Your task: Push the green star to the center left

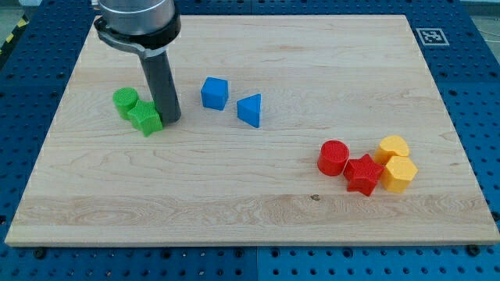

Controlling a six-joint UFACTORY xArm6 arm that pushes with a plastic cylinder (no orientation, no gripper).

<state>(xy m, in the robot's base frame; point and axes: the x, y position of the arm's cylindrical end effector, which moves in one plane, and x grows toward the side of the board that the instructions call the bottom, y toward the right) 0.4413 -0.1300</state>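
The green star (146, 119) lies at the view's left, a little above mid-height on the wooden board (258, 203). A green round block (124, 101) touches it on its upper left. My tip (170, 120) stands right against the star's right side. The rod rises from there to the arm at the view's top left.
A blue cube (214, 93) and a blue triangular block (250, 110) lie right of my tip. At the view's lower right sit a red cylinder (333, 157), a red star (363, 174) and two yellow blocks (393, 147) (400, 173). A marker tag (431, 36) is off the board's top right corner.
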